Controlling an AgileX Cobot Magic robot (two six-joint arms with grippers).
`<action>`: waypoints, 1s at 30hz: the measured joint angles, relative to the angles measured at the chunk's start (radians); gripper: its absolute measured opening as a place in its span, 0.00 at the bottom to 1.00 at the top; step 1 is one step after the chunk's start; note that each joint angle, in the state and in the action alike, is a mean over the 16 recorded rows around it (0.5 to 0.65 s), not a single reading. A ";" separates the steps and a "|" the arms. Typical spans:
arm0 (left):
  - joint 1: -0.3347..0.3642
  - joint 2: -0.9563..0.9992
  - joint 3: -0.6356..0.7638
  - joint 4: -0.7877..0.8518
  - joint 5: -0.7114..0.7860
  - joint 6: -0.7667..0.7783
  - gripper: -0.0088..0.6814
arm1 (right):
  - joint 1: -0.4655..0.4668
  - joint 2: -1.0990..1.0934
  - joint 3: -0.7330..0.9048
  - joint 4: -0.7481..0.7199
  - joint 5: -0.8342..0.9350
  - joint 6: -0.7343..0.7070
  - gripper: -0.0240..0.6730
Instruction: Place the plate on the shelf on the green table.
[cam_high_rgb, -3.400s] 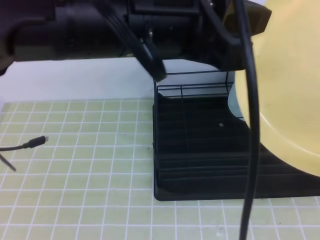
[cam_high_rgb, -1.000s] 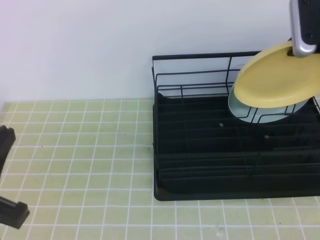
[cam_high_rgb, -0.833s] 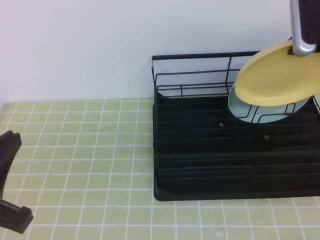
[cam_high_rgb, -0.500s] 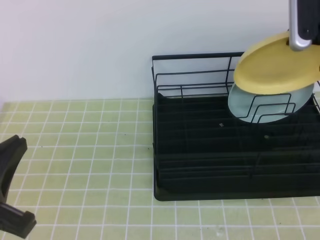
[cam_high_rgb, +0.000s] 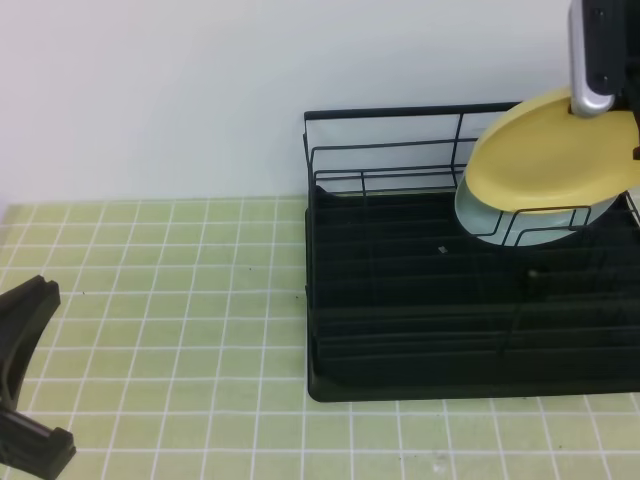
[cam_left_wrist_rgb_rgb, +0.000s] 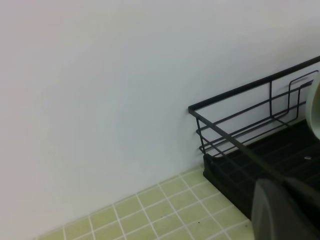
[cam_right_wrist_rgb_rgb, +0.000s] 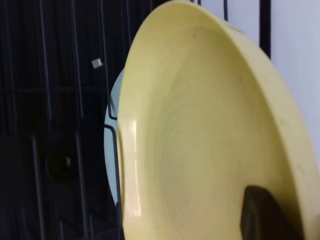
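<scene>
Above the shelf, plate in right gripper

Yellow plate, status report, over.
Right gripper shut on yellow plate, tilted above the dish rack. Left gripper shut, holding nothing, low over green tiles. Blue-green plate already standing in the loops beneath.

The pale yellow plate hung tilted at the upper right of the frame, above the black wire shelf, which stood right of centre on the green table.
</scene>
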 joint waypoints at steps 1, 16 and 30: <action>0.000 0.000 0.000 0.000 0.000 0.000 0.01 | 0.000 0.003 0.000 -0.001 0.002 0.005 0.17; 0.000 0.000 0.000 0.000 -0.001 0.007 0.01 | 0.000 0.072 0.000 -0.024 0.020 0.093 0.24; 0.000 0.000 0.000 0.000 0.000 0.012 0.01 | 0.000 0.074 0.000 -0.019 0.044 0.182 0.54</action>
